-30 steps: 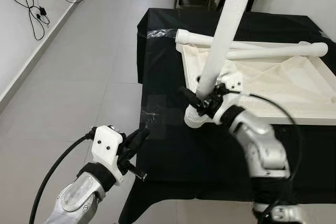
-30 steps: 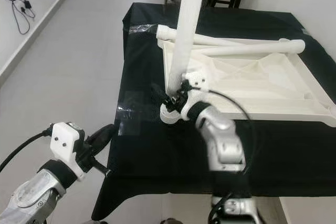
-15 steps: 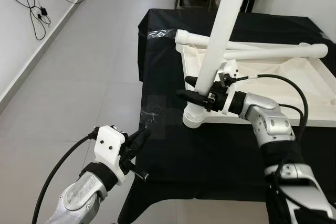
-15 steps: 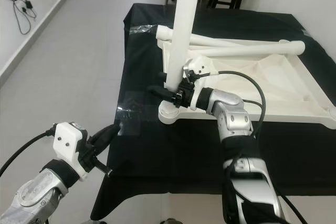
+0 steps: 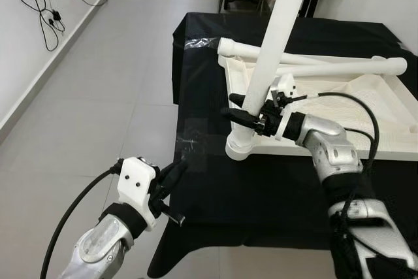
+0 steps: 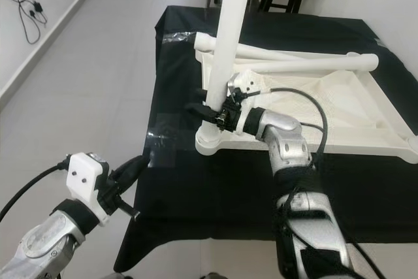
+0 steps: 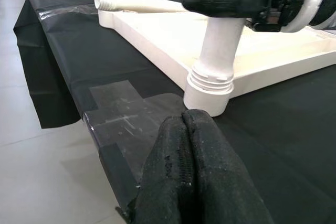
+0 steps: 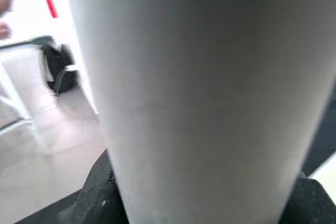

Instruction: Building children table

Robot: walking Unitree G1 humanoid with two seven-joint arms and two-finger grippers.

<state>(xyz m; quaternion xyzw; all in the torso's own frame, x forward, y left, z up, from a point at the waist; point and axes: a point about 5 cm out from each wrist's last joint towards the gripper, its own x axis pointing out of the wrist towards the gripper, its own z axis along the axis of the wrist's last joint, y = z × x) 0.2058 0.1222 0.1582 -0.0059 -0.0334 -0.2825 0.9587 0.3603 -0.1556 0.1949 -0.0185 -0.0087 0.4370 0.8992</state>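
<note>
The tabletop (image 5: 339, 106) lay upside down on the black surface (image 5: 274, 181), and one white leg (image 5: 264, 76) stood nearly upright in its near corner socket (image 5: 240, 147). The right gripper (image 5: 243, 110) held that leg low down, its jaws closed around the tube just above the threaded collar. In the right wrist view the leg (image 8: 199, 93) sat hard between the jaws, a black pad (image 8: 97, 203) showing at each side of it.

The left gripper (image 5: 171, 178) hung off the surface's near corner, well short of the socket, its jaws pressed together with nothing between them. Its wrist view looked along the closed fingers (image 7: 194, 177) at the collar (image 7: 211, 80) just ahead.

By my reading, the task was less than half done. One leg was in place at its corner (whether fully screwed home I cannot tell). Two spare legs (image 5: 326, 66) lay loose across the tabletop beyond the right jaws, not yet fitted, and any fourth leg could not be made out. The tabletop remained to be turned upright after that.
</note>
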